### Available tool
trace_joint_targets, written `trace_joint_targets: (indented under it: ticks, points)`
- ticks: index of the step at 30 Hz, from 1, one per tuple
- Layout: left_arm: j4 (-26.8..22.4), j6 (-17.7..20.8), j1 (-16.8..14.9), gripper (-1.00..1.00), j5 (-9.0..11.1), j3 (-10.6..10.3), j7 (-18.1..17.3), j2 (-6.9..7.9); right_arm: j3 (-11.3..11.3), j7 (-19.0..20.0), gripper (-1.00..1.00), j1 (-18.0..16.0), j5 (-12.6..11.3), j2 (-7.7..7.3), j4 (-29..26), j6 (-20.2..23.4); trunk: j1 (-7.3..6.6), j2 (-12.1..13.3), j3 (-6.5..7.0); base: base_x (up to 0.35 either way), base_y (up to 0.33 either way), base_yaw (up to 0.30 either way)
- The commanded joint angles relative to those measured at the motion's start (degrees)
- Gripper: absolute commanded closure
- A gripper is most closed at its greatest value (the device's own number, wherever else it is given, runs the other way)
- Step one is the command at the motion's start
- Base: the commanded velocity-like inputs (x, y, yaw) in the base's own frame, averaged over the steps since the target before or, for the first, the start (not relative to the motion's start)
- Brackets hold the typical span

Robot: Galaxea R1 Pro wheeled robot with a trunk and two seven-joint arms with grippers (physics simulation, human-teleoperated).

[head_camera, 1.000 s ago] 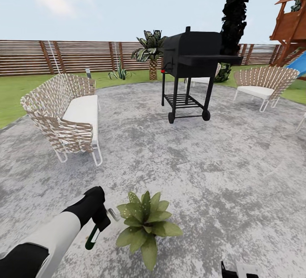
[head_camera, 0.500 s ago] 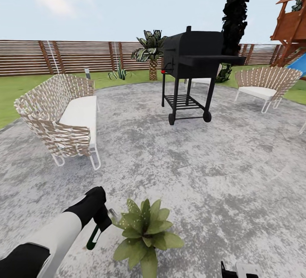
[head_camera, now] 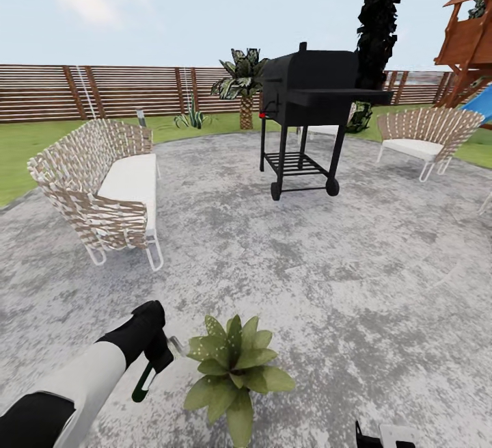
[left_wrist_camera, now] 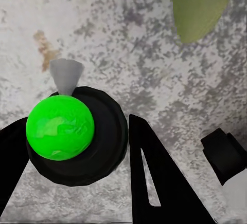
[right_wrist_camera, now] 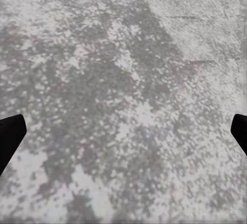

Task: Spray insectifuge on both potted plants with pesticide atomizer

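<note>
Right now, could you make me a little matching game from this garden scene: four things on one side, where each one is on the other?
Things:
1. pesticide atomizer
2. potted plant
3. black grill
4. woven sofa

Places:
A. far middle of the stone patio
B. on the patio near the robot, beside the bottle
C. held in the left gripper
D. left side of the patio

Pairs: 1-C, 2-B, 3-A, 4-D

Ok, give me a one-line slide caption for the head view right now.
Left gripper holds the spray bottle beside a potted plant on the stone patio, with a grill and wicker sofa beyond.
</note>
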Motion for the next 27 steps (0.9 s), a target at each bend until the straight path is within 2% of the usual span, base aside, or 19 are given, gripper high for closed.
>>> trace_joint_targets:
  ticks: [1,2,4,5,6,8,14,17,19,21,24,27]
  points:
    - [-0.13,0.21,0.00,1.00,-0.27,-0.05,-0.38,0.33,-0.26,-0.40,-1.00,-0.05,0.62,-0.01,0.10,-0.20,-0.01,-0.02,-0.05,-0.013,0.000,0.000]
    - [-0.13,0.21,-0.02,1.00,-0.25,1.11,-0.06,0.74,-0.26,-0.40,-1.00,-0.04,0.62,-0.01,0.10,-0.20,-0.01,-0.02,-0.05,-0.007,0.000,0.000]
    - [-0.17,0.15,0.03,1.00,-0.24,5.28,2.31,1.08,-0.26,-0.40,-1.00,-0.04,0.62,-0.01,0.10,-0.20,-0.01,-0.02,-0.05,-0.003,0.000,0.000]
    - [-0.15,0.10,0.04,1.00,-0.23,8.41,5.46,1.06,-0.26,-0.40,-1.00,-0.04,0.62,-0.01,0.10,-0.20,-0.01,-0.02,-0.05,0.000,0.000,0.000]
    - [-0.08,0.07,0.07,1.00,-0.19,10.23,7.76,1.00,-0.26,-0.40,-1.00,-0.04,0.62,-0.01,0.10,-0.20,-0.01,-0.02,-0.05,0.000,0.000,0.000]
    - [0.60,-0.20,0.35,1.00,-0.13,12.13,10.36,0.85,-0.26,-0.40,-1.00,-0.04,0.62,-0.01,0.10,-0.20,-0.01,-0.02,-0.05,0.000,0.000,0.000]
    - [0.92,-0.58,0.51,1.00,0.10,12.52,10.65,0.63,-0.26,-0.40,-1.00,-0.05,0.62,-0.01,0.10,-0.20,-0.01,-0.02,-0.05,0.000,0.000,0.000]
    - [1.37,-1.73,1.57,1.00,0.30,12.58,10.26,0.95,-0.26,-0.40,-1.00,-0.05,0.62,-0.01,0.10,-0.20,-0.01,-0.02,-0.05,0.000,0.000,0.000]
    - [1.44,-2.14,1.83,1.00,0.46,12.59,9.46,0.85,-0.26,-0.40,-1.00,-0.04,0.62,-0.01,0.10,-0.20,-0.01,-0.02,-0.05,0.000,0.000,0.000]
    - [1.45,-2.43,1.90,1.00,0.03,12.37,7.01,0.55,-0.26,-0.40,-1.00,-0.04,0.62,-0.01,0.10,-0.20,-0.01,-0.02,-0.05,0.000,0.000,0.000]
    - [1.72,-2.46,2.09,1.00,0.14,12.26,6.21,0.73,-0.26,-0.40,-1.00,-0.04,0.62,-0.01,0.10,-0.20,-0.01,-0.02,-0.05,0.000,0.000,0.000]
    - [1.85,-2.48,4.71,1.00,0.30,12.38,6.19,0.46,-0.26,-0.40,-1.00,-0.04,0.62,-0.01,0.10,-0.20,-0.01,-0.02,-0.05,0.000,0.000,0.000]
